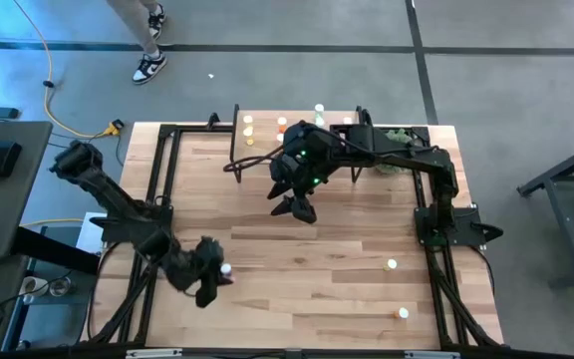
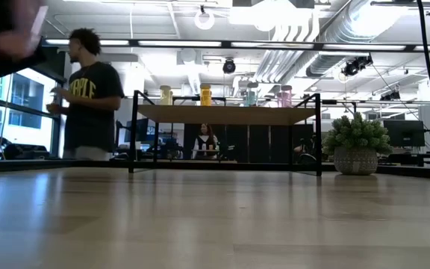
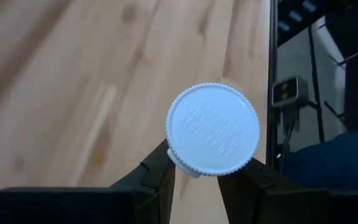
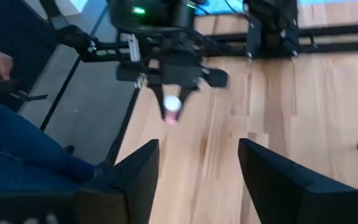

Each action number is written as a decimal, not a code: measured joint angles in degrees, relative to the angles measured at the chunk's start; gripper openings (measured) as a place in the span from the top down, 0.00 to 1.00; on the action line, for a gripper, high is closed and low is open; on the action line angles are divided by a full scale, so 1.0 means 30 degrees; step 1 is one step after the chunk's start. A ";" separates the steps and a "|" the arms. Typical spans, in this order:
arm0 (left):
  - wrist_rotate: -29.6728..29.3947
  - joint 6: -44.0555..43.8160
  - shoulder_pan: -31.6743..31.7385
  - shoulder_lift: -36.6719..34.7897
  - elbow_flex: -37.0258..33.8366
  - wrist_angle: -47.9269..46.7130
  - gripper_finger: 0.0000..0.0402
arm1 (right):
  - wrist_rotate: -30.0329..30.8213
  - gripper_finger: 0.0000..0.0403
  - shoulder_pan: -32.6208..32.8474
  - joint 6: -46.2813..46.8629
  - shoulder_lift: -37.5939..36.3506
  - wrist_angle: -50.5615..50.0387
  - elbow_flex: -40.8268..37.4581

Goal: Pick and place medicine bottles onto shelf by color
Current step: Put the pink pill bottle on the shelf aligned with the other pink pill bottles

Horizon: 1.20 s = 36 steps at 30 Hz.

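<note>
Shelf [image 1: 297,130]: we see it at the far edge of the table [image 1: 297,269], a light-wood board on thin black legs, partly under the right arm.
On the shelf: in the low view we count four bottles in a row, a yellow one [image 2: 166,95], an orange one [image 2: 205,94], a greenish one [image 2: 250,96] and a pink one [image 2: 285,96]. From above the arm hides some of them, so we cannot count them there.
Loose bottles on the table: we count two near the right front corner, both with pale [image 1: 392,265] caps, apart from each other.
Left gripper [image 3: 197,180]: clenched on a bottle with a white cap [image 3: 213,138], which stands between its two dark fingers; it is at the left front part of the table. In the right wrist view this bottle looks pink below its cap [image 4: 171,109].
Right gripper [image 1: 300,207]: its fingers are spread apart and we see nothing between them; it hangs over the middle of the table, just in front of the shelf.
Plant ball [image 2: 357,142]: one, in a pot beside the right end of the shelf.
Person [image 2: 88,97]: one stands behind the table on the left of the low view.
</note>
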 joint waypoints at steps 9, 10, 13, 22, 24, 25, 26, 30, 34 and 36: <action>0.1998 0.5508 0.3867 -0.2266 0.0000 0.0124 0.77 | 0.0013 0.43 0.0977 0.0031 0.0265 0.1846 0.0000; 0.2149 0.5984 0.4161 -0.2437 0.0005 0.0158 0.77 | 0.0020 0.43 0.1078 0.0041 0.0444 0.1885 0.0000; 0.2393 0.7484 0.4954 -0.2760 0.0471 -0.0835 0.77 | 0.0383 0.43 0.1324 0.0059 0.1059 0.2457 0.0000; 0.2455 1.1736 0.6578 -0.2791 0.2926 -0.3359 0.77 | 0.1100 0.43 0.1490 0.0616 0.2307 0.3453 -0.0015; 0.2448 1.2116 0.6834 -0.2784 0.3325 -0.3824 0.77 | 0.1378 0.43 0.1490 0.0836 0.2495 0.3498 -0.0015; 0.2433 1.2242 0.6951 -0.2784 0.3540 -0.4046 0.77 | 0.1622 0.43 0.1490 0.0852 0.2546 0.3526 -0.0015; 0.2438 1.2334 0.7069 -0.2784 0.3752 -0.4202 0.77 | 0.2015 0.43 0.1490 0.0827 0.2593 0.3504 -0.0015; 0.2457 1.2425 0.7489 -0.2784 0.4255 -0.4447 0.77 | 0.2673 0.43 0.1490 0.0526 0.2812 0.3768 -0.0011; 0.2761 1.2518 0.7784 -0.2784 0.4617 -0.4437 0.77 | 0.2747 0.43 0.1471 0.0517 0.2776 0.4297 -0.0007; 0.2915 1.2883 0.7797 -0.2784 0.4744 -0.4431 0.77 | 0.2739 0.43 0.1454 0.0510 0.2776 0.4393 -0.0007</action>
